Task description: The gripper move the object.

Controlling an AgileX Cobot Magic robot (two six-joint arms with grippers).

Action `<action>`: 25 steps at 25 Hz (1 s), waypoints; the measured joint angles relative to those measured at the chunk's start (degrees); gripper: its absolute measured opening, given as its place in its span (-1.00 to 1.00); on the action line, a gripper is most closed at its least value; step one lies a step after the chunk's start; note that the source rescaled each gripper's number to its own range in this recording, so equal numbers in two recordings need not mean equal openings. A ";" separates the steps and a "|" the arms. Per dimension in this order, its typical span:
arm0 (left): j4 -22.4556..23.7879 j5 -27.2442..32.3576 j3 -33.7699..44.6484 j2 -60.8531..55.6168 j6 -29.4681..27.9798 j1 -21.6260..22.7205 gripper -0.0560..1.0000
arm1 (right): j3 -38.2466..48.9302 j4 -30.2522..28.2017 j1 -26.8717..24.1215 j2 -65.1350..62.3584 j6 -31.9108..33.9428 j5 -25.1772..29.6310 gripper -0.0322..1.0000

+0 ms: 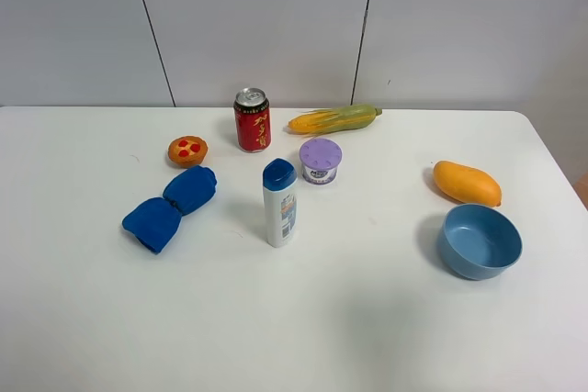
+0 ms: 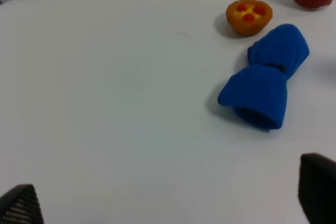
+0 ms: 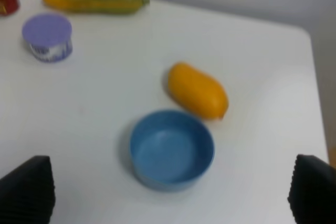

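Observation:
The orange-yellow mango [image 1: 467, 183] lies on the white table [image 1: 367, 319] at the right, just behind the blue bowl [image 1: 479, 241]. In the right wrist view the mango [image 3: 197, 91] lies beyond the bowl [image 3: 171, 149]. My right gripper [image 3: 169, 205] is open and empty, well short of the bowl, with its dark fingertips [image 3: 26, 192] far apart. My left gripper [image 2: 168, 205] is open and empty over bare table, short of the blue cloth [image 2: 265, 77]. Neither arm shows in the exterior view.
A red can [image 1: 253, 120], a corn cob [image 1: 334, 119], a purple-lidded cup [image 1: 320, 161], a white bottle with a blue cap [image 1: 279, 203], a small tart [image 1: 187, 151] and a rolled blue cloth [image 1: 171, 207] stand across the table's middle and left.

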 joint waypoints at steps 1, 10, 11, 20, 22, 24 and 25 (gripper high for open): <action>0.00 0.00 0.00 0.00 0.00 0.00 1.00 | 1.89 -0.46 -0.12 -1.42 0.84 0.11 0.59; 0.00 0.00 0.00 0.00 0.00 0.00 1.00 | 11.23 -7.65 -0.26 -9.12 11.28 -0.27 0.59; 0.00 0.00 0.00 0.00 0.00 0.00 1.00 | 11.31 -8.18 -0.26 -9.52 12.19 -0.42 0.59; 0.00 0.00 0.00 0.00 0.00 0.00 1.00 | 11.31 -8.45 -0.26 -10.93 13.15 -1.21 0.59; 0.00 0.00 0.00 0.00 0.00 0.00 1.00 | 11.31 -8.45 -0.26 -10.93 13.15 -1.21 0.59; 0.00 0.00 0.00 0.00 0.00 0.00 1.00 | 11.31 -8.45 -0.26 -10.93 13.15 -1.21 0.59; 0.00 0.00 0.00 0.00 0.00 0.00 1.00 | 11.31 -8.45 -0.26 -10.93 13.15 -1.21 0.59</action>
